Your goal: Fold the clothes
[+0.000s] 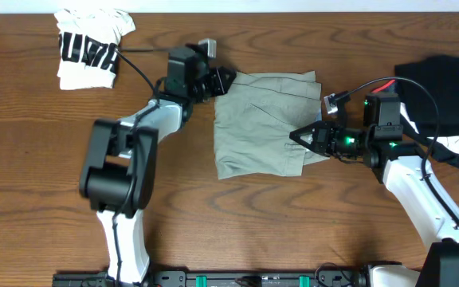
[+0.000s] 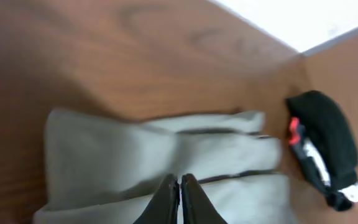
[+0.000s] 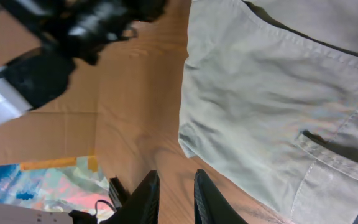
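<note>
The khaki shorts (image 1: 265, 123) lie folded into a rough rectangle in the middle of the table, pocket seams showing (image 3: 278, 93). My left gripper (image 1: 228, 80) sits at their upper left corner, jaws shut with nothing visibly between them; in the left wrist view its tips (image 2: 180, 180) hover over the pale cloth (image 2: 166, 149). My right gripper (image 1: 297, 137) reaches in over the shorts' right side. Its fingers (image 3: 174, 180) stand a narrow gap apart, holding nothing, with bare wood showing between them and the shorts' edge just beside.
A white tee with black print (image 1: 90, 48) lies crumpled at the back left. A black garment (image 1: 445, 88) is heaped at the right edge behind the right arm. The table's far edge (image 1: 293, 6) runs close behind the shorts.
</note>
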### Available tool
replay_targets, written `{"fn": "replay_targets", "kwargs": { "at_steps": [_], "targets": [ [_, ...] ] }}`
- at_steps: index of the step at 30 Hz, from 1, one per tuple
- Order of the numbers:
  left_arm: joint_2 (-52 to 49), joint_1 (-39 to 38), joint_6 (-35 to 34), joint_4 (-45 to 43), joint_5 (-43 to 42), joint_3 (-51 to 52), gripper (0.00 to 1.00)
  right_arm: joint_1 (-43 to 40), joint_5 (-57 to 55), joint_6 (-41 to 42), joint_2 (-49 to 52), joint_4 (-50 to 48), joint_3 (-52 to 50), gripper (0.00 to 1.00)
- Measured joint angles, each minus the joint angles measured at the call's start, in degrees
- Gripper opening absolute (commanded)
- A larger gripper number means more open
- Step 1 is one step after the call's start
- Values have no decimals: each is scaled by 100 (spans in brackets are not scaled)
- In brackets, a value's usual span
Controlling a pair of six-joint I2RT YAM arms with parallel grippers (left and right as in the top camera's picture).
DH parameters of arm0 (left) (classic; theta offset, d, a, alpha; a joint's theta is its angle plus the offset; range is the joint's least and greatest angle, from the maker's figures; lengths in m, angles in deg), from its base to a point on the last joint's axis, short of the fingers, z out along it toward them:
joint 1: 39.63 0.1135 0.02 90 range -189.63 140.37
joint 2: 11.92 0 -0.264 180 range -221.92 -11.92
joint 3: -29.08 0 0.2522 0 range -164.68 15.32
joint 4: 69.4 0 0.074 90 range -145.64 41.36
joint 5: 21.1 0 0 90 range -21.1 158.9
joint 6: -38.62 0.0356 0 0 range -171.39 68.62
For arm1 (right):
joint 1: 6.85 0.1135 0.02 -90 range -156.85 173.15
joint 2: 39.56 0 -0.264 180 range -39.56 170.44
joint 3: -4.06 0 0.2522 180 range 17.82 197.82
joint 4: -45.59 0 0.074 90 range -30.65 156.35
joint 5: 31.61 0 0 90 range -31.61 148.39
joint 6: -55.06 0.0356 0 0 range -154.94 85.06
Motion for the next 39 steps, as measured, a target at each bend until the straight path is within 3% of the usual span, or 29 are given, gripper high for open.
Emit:
{"fn": "replay_targets", "kwargs": {
  "at_steps": [5,6,12,14,17,18,21,23,26,28,32,35,39],
  "targets": [
    [-511,0,-190,-76,-26,0,17,116,-2,0,0,11,0,18],
    [-516,0,-205,-70,-31,-13,25,116,-4,0,0,11,0,18],
    [-516,0,-269,-354,-505,-68,27,120,-15,-7,0,111,0,18],
    [-503,11,-271,-431,-815,-111,32,120,-15,-39,0,175,0,18],
    [-280,28,-286,-367,-1281,-127,47,120,-17,-66,0,254,0,20],
    [-140,37,-286,-313,-1394,-127,57,120,-20,-85,0,271,0,22],
    [531,81,-278,42,-1746,-129,83,120,-76,-94,0,382,0,41],
    [1115,144,-273,505,-1987,-144,93,120,-190,-140,-2,507,2,54],
    [1882,328,-203,1690,-2293,-264,96,120,-485,-170,-2,706,11,76],
    [2221,492,15,2754,-2415,-350,96,120,-741,-179,0,822,11,99],
    [2492,780,1008,4861,-2448,-350,96,120,-1272,-216,0,935,11,99],
    [2492,828,1744,6194,-1967,-304,96,120,-1742,-216,-2,981,11,99],
    [2492,750,2503,7031,-1290,-190,96,120,-2199,-214,-2,1062,11,99]
  ]
}}
